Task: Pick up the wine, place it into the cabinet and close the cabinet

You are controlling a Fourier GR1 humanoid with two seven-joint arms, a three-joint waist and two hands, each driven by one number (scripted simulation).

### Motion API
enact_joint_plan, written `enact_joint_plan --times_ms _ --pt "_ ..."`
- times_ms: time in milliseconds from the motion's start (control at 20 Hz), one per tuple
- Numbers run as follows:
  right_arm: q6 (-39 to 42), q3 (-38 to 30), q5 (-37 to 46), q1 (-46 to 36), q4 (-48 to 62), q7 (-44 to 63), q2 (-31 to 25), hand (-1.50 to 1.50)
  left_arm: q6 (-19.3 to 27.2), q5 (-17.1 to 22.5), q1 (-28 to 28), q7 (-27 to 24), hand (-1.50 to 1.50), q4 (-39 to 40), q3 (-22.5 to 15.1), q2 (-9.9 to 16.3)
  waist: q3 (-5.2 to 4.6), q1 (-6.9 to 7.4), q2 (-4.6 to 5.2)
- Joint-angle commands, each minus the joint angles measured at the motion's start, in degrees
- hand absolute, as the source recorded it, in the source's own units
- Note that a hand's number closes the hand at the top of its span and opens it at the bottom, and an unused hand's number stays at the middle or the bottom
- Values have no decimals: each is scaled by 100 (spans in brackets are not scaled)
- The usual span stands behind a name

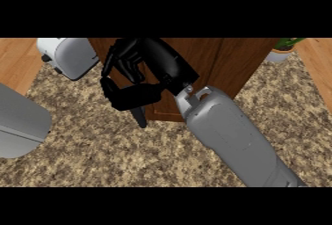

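Note:
My right hand (144, 66) is raised against the brown wooden cabinet (224, 66) at the back middle of the counter. Its fingers (123, 57) are relaxed and slightly bent against the cabinet's front, and the thumb (133, 97) lies across below them. Nothing shows between fingers and thumb. A slim dark handle (139, 117) sticks out just under the thumb at the door's lower edge. The cabinet's front looks closed. No wine bottle shows anywhere. Only a grey part of my left forearm (19, 121) shows at the left edge; its hand is outside the picture.
A white toaster (68, 55) stands at the back left, close to my right hand. A potted plant (283, 49) sits at the back right, beside the cabinet. The speckled counter (117, 154) spreads out in front, with a wooden floor past its far corners.

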Motion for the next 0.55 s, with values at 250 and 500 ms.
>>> enact_joint_plan --times_ms 250,500 --pt "204 -778 107 -240 1004 -588 -778 150 436 -383 -661 124 -150 271 -506 -330 56 -93 184" --pt "279 -839 44 -430 1150 -621 -799 150 600 -654 -993 147 -150 399 -823 -470 52 -134 202"
